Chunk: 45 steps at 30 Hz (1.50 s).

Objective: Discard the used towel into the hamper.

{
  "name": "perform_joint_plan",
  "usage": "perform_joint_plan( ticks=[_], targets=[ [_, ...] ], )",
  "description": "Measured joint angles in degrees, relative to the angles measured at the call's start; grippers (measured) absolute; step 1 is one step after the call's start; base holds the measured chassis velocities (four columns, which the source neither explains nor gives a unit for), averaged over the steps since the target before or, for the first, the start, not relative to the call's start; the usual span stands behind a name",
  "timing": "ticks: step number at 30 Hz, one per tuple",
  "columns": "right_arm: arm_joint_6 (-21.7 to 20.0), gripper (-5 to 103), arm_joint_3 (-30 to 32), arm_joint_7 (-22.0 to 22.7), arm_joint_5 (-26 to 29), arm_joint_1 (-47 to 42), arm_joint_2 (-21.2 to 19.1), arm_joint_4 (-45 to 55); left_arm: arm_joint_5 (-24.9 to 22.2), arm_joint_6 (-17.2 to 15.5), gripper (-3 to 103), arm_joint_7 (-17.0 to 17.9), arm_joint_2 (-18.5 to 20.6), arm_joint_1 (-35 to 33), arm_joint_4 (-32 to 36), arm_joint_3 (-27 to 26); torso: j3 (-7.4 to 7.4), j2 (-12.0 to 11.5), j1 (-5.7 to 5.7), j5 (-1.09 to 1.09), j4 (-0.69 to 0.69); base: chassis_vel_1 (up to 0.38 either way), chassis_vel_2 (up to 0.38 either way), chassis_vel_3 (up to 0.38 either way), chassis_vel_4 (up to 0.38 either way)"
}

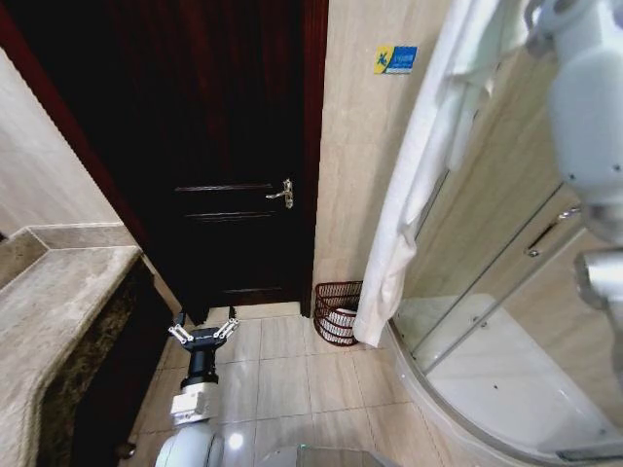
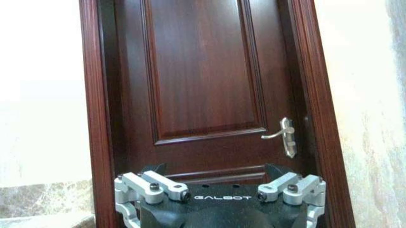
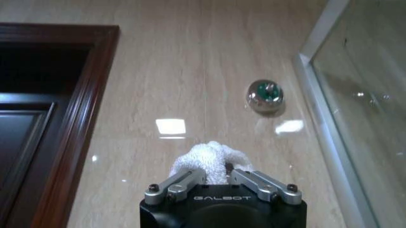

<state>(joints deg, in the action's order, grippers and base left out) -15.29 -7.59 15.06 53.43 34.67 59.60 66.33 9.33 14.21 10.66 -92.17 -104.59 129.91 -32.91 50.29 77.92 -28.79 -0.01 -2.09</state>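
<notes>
Holding the towel [image 3: 209, 161] pinched between its fingers, the right gripper [image 3: 219, 183] is raised high near the tiled wall and shower glass [image 1: 506, 292]; the towel hangs down in a long white drape. The hamper [image 1: 338, 311] stands on the floor against the wall beside the door [image 1: 234, 146], partly behind the towel's lower end. The left gripper [image 1: 202, 331] waits low with fingers spread wide, empty. The carrying step seems in hand; next, the towel needs lowering over the hamper's mouth before release.
</notes>
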Motion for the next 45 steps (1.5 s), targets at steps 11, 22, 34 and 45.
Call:
perform_joint_plan(
  ticks=[11,22,34,45],
  targets=[
    [3.2,3,1.3,-4.6,-7.0,4.3,6.5,-16.7,-0.4,0.5,100,0.0,0.0,-0.9,0.7,-0.4,0.01,0.0,-0.01,0.02,0.00,0.000,0.000,0.000,0.000],
    [2.1,3,1.9,-4.3,-6.9,4.5,6.5,-13.2,-0.6,0.3,100,-0.1,0.3,-0.4,0.3,-0.3,0.00,0.0,-0.01,0.00,0.01,0.000,0.000,0.000,0.000],
    [1.0,3,1.1,-3.7,-5.9,6.2,6.6,-12.8,-1.0,0.3,100,-0.1,0.7,-0.1,-0.3,-0.1,0.00,0.0,-0.01,0.01,0.00,0.000,0.000,0.000,0.000],
    [0.5,3,0.5,-3.5,-4.7,7.7,5.9,-12.0,-1.0,0.6,100,-0.1,0.7,-0.4,0.1,-0.2,0.00,0.0,0.00,0.01,0.01,0.000,0.000,0.000,0.000]
  ],
)
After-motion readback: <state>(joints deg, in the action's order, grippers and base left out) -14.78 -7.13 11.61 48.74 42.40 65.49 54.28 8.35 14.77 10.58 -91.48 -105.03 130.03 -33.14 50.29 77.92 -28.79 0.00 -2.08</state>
